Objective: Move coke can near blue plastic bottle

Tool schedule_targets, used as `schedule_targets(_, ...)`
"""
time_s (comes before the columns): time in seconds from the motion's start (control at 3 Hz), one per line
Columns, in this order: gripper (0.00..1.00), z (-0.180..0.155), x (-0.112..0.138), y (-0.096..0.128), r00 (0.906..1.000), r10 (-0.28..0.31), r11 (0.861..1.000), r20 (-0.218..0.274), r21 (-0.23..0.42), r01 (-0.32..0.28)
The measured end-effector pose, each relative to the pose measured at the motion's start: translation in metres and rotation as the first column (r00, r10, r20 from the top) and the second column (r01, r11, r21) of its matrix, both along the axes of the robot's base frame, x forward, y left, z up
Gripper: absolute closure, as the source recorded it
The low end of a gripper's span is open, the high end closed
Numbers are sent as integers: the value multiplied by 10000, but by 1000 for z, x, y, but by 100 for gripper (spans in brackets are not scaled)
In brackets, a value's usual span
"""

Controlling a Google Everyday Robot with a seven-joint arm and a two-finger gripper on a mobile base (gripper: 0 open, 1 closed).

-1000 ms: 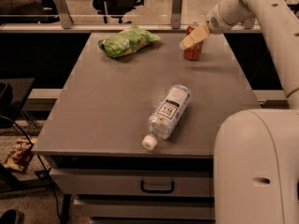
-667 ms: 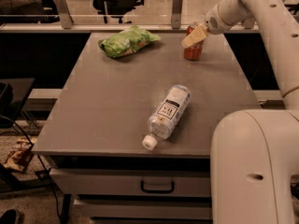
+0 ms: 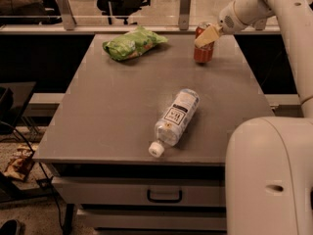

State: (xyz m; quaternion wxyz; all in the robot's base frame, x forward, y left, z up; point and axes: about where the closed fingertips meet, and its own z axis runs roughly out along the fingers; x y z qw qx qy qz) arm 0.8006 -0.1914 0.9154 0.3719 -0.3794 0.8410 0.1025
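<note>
The coke can, red with a silver top, stands at the far right of the grey table. My gripper reaches in from the upper right and is shut on the can's upper part, with a pale finger across its front. The blue plastic bottle, clear with a white cap and a white label, lies on its side near the table's front middle, cap toward the front edge. The can is well behind the bottle and a little to its right.
A green crinkly snack bag lies at the far left of the table. A drawer with a dark handle is under the table front. The robot's white body fills the lower right. A rail and chairs stand behind the table.
The can stood upright in the open gripper, which has now closed on it at about the same spot. The bottle and bag have not moved.
</note>
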Motion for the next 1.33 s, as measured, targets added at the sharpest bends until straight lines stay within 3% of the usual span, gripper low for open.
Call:
schedule_targets(0.33,100,13,-19,-2,9986,505,9987,141,88,-507)
schedule_targets(0.67,100,21,-40,0,9959,887,9959,176,154,-890)
schedule_targets(1.33,100,14,-97,27,9846,1748,9837,92,415,-1751)
